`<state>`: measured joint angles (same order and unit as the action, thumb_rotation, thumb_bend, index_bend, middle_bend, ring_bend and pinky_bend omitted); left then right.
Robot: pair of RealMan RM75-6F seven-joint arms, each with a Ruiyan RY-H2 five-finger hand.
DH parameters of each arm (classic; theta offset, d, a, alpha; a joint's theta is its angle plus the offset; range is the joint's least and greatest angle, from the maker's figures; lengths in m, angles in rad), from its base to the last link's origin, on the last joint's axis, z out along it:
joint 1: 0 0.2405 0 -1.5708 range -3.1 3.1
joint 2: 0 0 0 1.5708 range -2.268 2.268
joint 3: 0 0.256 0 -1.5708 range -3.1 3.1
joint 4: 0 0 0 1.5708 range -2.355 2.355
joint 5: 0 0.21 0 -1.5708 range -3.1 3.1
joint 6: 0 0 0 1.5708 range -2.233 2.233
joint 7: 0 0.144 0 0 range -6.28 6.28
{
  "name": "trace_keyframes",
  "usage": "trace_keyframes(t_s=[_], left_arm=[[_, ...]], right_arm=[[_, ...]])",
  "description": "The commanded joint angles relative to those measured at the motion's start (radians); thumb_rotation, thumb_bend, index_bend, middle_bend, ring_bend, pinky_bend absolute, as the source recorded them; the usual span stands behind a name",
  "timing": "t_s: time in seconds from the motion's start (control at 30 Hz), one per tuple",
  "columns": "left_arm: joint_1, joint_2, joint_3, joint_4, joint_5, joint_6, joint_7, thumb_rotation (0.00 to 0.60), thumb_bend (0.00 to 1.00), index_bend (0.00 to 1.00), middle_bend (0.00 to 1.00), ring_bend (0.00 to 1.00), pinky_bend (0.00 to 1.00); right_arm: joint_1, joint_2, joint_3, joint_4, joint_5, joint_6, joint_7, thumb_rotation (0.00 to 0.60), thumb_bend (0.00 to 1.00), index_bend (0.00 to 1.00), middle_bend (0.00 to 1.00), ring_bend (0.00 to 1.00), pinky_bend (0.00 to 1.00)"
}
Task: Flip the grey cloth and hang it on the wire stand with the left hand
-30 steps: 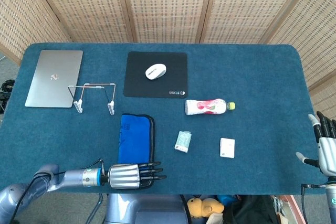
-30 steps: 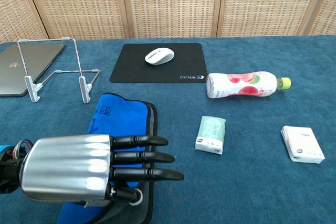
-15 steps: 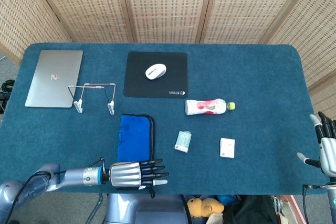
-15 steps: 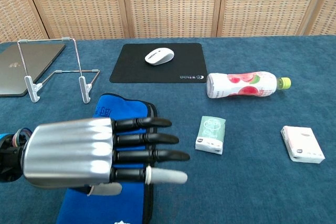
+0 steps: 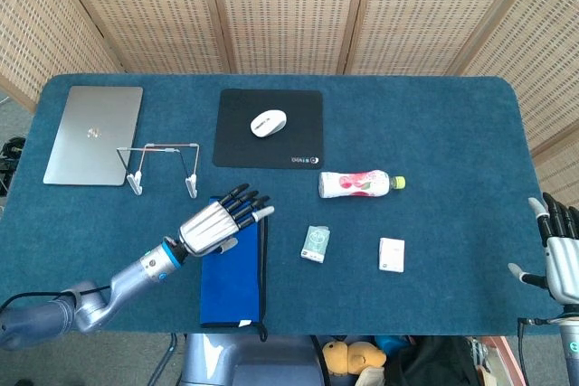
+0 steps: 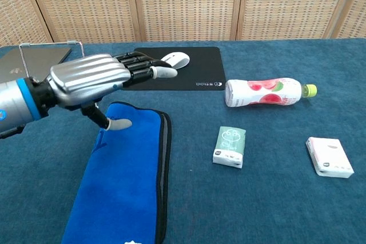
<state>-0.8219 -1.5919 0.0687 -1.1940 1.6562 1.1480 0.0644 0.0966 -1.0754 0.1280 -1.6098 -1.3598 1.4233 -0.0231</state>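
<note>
The cloth lies flat near the table's front edge, its blue face up and a dark grey layer showing along its right side. My left hand hovers over the cloth's far end with its fingers stretched out and holds nothing. In the chest view the left hand points its thumb down at the cloth; I cannot tell if it touches. The wire stand stands upright just beyond the cloth, to the left; the hand mostly hides the wire stand in the chest view. My right hand is open at the table's right edge.
A closed laptop lies at the far left behind the stand. A white mouse sits on a black mouse pad. A drink bottle lies on its side mid-table, with a small packet and a white box nearer.
My left hand has risen from the cloth's near end at the table edge and moved forward over its far end, uncovering the cloth. The right hand has barely moved.
</note>
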Motion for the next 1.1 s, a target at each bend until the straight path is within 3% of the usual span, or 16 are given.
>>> trace_keyframes(t_s=[0.03, 0.27, 0.43, 0.83, 1.1], left_arm=[[-0.028, 0.023, -0.115, -0.077, -0.173, -0.141, 0.068, 0.600, 0.32, 0.12, 0.00, 0.00, 0.00], [-0.054, -0.017, -0.185, -0.054, -0.300, -0.235, 0.101, 0.600, 0.34, 0.15, 0.00, 0.00, 0.00], [-0.078, -0.011, -0.222, -0.066, -0.475, -0.357, 0.214, 0.600, 0.34, 0.16, 0.00, 0.00, 0.00], [-0.120, -0.008, -0.239, -0.046, -0.720, -0.429, 0.366, 0.600, 0.34, 0.23, 0.00, 0.00, 0.00], [-0.133, 0.005, -0.229, -0.058, -0.781, -0.447, 0.391, 0.600, 0.34, 0.25, 0.00, 0.00, 0.00]], right_arm=[[0.002, -0.003, 0.001, 0.002, 0.004, -0.004, -0.002, 0.600, 0.00, 0.00, 0.00, 0.00, 0.00], [0.007, -0.009, 0.004, 0.010, 0.019, -0.015, -0.011, 0.600, 0.00, 0.00, 0.00, 0.00, 0.00], [0.008, -0.011, 0.006, 0.013, 0.029, -0.020, -0.012, 0.600, 0.00, 0.00, 0.00, 0.00, 0.00], [0.013, -0.016, 0.009, 0.018, 0.042, -0.032, -0.017, 0.600, 0.00, 0.00, 0.00, 0.00, 0.00], [0.014, -0.017, 0.010, 0.018, 0.046, -0.034, -0.018, 0.600, 0.00, 0.00, 0.00, 0.00, 0.00]])
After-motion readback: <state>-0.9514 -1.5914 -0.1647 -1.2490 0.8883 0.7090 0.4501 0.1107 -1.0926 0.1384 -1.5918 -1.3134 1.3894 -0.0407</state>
